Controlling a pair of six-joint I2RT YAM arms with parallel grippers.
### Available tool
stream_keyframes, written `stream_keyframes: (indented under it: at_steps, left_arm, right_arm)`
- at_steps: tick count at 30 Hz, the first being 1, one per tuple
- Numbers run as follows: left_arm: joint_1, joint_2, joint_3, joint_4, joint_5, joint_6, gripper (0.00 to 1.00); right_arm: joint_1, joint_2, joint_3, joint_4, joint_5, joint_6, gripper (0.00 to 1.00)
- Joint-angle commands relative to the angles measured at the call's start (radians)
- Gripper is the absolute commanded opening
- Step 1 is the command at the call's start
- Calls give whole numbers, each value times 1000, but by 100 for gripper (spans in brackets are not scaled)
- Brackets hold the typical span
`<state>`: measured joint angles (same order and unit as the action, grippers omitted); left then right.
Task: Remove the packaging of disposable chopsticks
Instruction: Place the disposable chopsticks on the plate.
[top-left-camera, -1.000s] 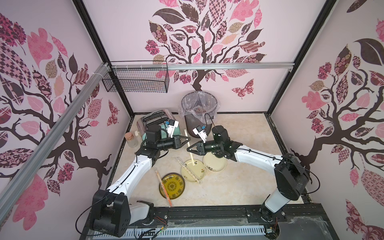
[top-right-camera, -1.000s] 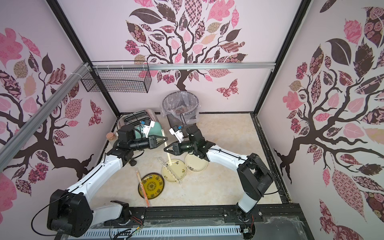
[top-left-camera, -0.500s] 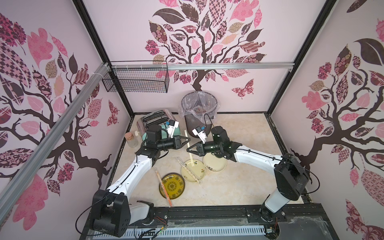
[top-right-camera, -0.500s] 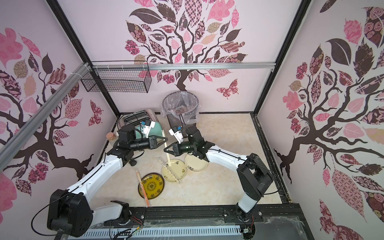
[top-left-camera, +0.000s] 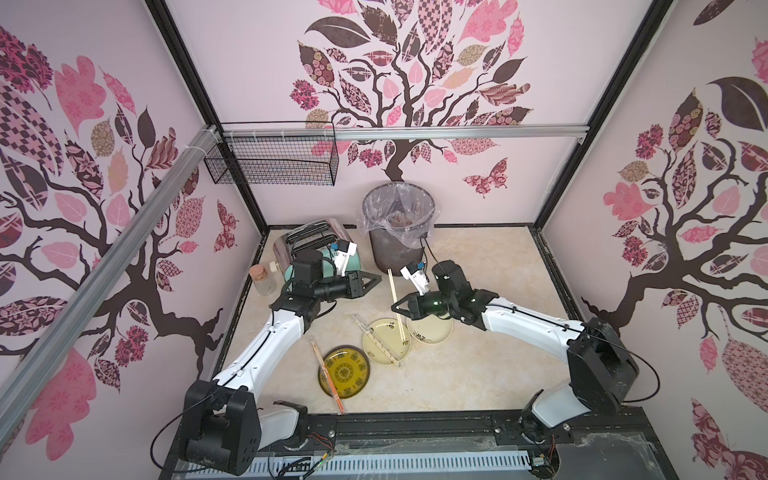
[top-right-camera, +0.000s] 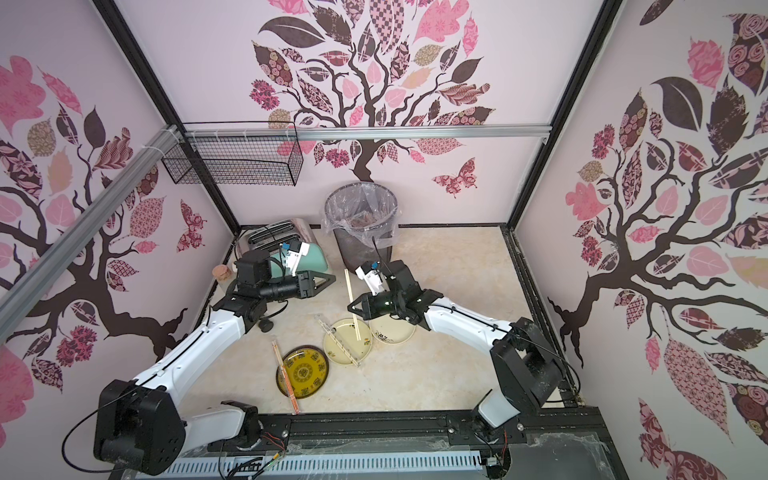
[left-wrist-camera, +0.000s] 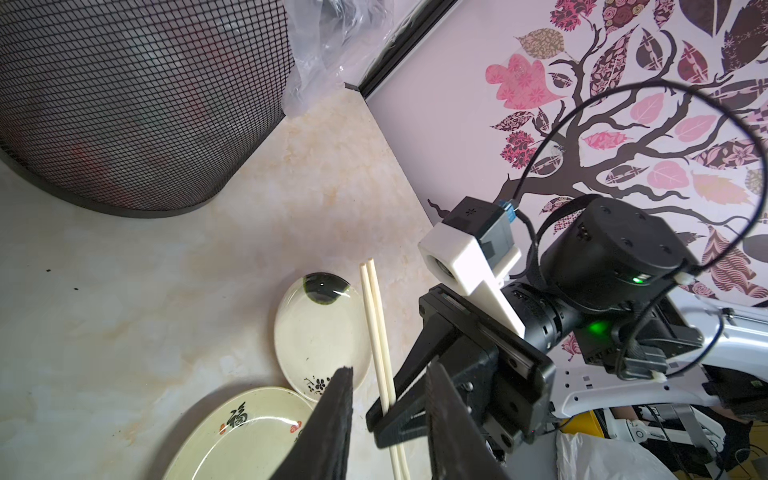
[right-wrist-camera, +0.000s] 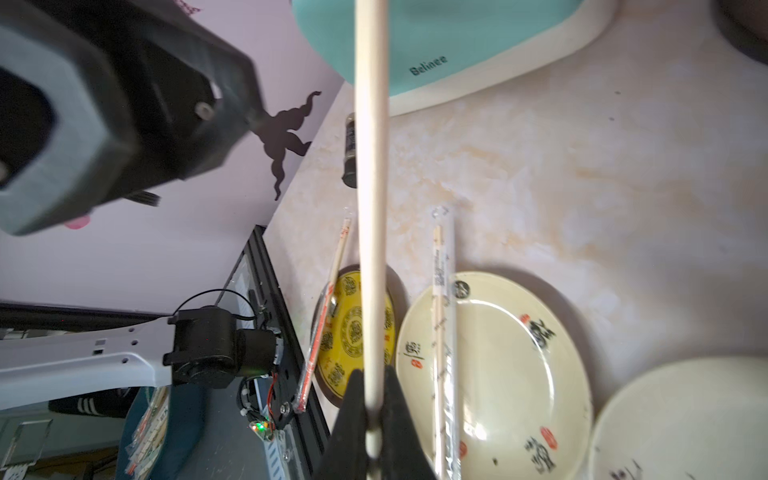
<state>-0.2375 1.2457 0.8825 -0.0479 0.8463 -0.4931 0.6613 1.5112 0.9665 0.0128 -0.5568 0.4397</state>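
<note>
Bare chopsticks: one pair, no sleeve on them. They are held off the tabletop, about midway between its side edges and toward the back edge, just in front of the bin. The right gripper is clamped on them around mid-length, and its wrist view shows the right gripper tight on the wood. The lower end hangs over the middle cream plate; can't tell if it touches.

Changed: the left gripper was closed a second ago. Now its jaws are apart, and its own wrist view shows nothing between them. The pair also sits a bit further from it than before, so only the right gripper has it. This reads as a let-go after a pull-off or hand-over. No loose sleeve shows nearby, and I can't tell where it went.

Rest: the clear sleeve, sticks inside, lies across the cream plate. The orange-red sleeve, sticks inside, lies over the left side of the dark yellow plate, its end near the front edge. Nothing touches either.

Judgement: one of three done, two left. The likely next move is to set the bare pair down, then go for a wrapped one.
</note>
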Motion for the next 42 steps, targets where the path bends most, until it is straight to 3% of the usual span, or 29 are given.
stream_keyframes:
  at_steps: [1,12,21,42]
  left_arm:
    - [3,-24,28,-6,-3,22,33]
    - [1,-15,30,-4,4,17,33]
    - [0,-11,28,-6,7,16,32]
    - [-2,-1,29,-4,8,12,32]
  right_arm:
    - [-45,-55,-50,-149,124,-47,0]
    - [-74,-15,-58,-353,379,-173,0]
    - [-74,121,44,-418,353,-187,0]
    - [-74,242,179,-541,359,-174,0]
